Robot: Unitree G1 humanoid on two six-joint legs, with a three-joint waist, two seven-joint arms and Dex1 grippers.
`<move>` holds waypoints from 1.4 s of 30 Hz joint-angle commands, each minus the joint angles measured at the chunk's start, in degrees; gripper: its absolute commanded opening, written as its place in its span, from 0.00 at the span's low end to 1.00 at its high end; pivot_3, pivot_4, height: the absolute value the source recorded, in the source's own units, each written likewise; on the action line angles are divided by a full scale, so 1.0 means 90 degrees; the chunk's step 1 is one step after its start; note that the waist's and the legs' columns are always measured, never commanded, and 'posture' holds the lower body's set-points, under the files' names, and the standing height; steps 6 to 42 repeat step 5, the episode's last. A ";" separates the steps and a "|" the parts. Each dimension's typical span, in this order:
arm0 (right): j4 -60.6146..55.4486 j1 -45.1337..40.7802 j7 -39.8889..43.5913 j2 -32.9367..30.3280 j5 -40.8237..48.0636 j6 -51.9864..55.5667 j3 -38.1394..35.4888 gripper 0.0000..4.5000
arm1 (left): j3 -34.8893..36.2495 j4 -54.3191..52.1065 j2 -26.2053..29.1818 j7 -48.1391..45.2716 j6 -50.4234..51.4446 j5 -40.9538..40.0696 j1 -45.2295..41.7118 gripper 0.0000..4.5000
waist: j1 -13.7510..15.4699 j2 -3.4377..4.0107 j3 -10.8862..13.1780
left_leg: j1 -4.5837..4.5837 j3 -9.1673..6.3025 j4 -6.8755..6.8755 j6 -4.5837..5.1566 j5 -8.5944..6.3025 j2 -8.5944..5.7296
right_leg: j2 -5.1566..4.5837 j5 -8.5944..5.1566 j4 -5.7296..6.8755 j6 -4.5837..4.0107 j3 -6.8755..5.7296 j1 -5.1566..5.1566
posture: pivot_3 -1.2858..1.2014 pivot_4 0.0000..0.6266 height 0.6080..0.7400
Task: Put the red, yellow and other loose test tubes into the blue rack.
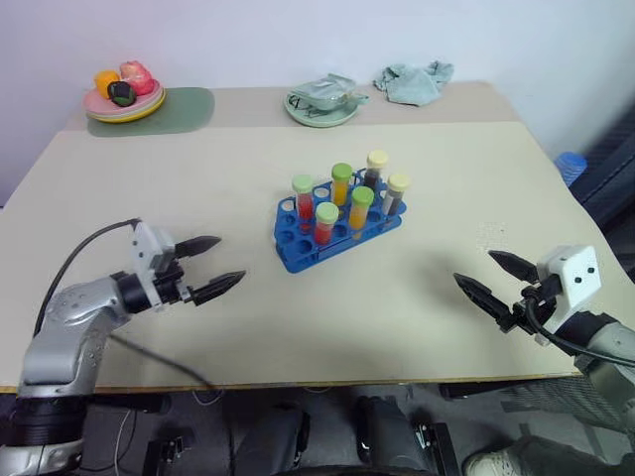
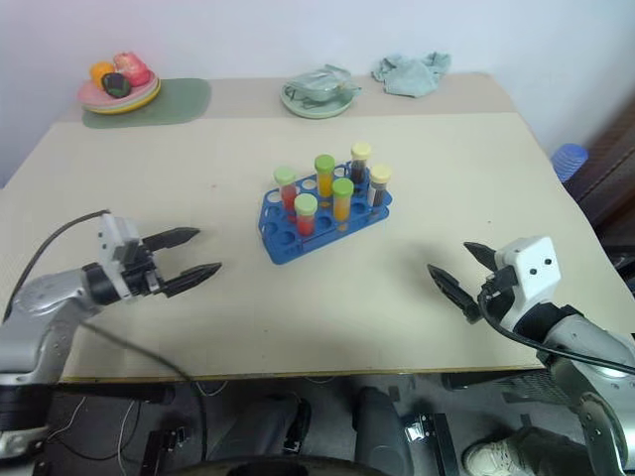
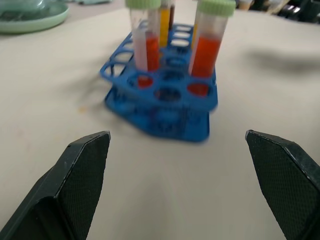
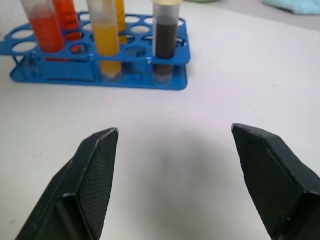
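The blue rack [image 1: 298, 256] stands in the middle of the table. Several capped test tubes stand upright in it: red liquid under green caps [image 1: 304, 201], yellow-orange under green caps [image 1: 341, 185], and brown under pale-yellow caps [image 1: 376, 170]. Every tube I see is in the rack. My left gripper [image 1: 230, 260] hovers to the left of the rack, open and empty, pointing at it. In the left wrist view the rack [image 3: 165, 117] lies just beyond the spread fingertips [image 3: 90, 150]. My right gripper [image 1: 473, 266] is open and empty to the right of the rack [image 4: 100, 75].
At the table's back stand a pale-green plate [image 1: 322, 111], a crumpled green cloth [image 1: 415, 81] and a plate of toy food [image 1: 124, 99] on a green mat [image 1: 189, 109]. A blue object [image 1: 571, 165] sits past the right edge. A black cable [image 1: 79, 253] loops off my left arm.
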 commanded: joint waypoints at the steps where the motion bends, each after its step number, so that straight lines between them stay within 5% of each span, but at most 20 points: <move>1: 0.0432 0.0036 0.0343 0.0064 -0.0245 -0.0564 -0.0208 0.83 | 0.0312 -0.0518 0.0131 -0.0008 0.0083 -0.0251 0.0279 0.99 | -0.0011 -0.0001 0.0000 | 0.0000 0.0000 0.0000 0.0000 0.0000 0.0000 | -0.0001 0.0000 -0.0001 0.0000 0.0000 -0.0001 | 0.52 0.24 1.00; 42: 0.0976 -0.0055 0.0642 0.0057 -0.0418 -0.0924 -0.0190 0.83 | 0.0333 -0.0863 0.0217 -0.0068 0.0161 -0.0339 0.0690 0.99 | -0.0037 0.0007 0.0003 | 0.0003 0.0003 -0.0002 -0.0003 0.0000 0.0004 | 0.0000 0.0000 0.0002 -0.0001 0.0003 -0.0003 | 0.52 0.24 1.00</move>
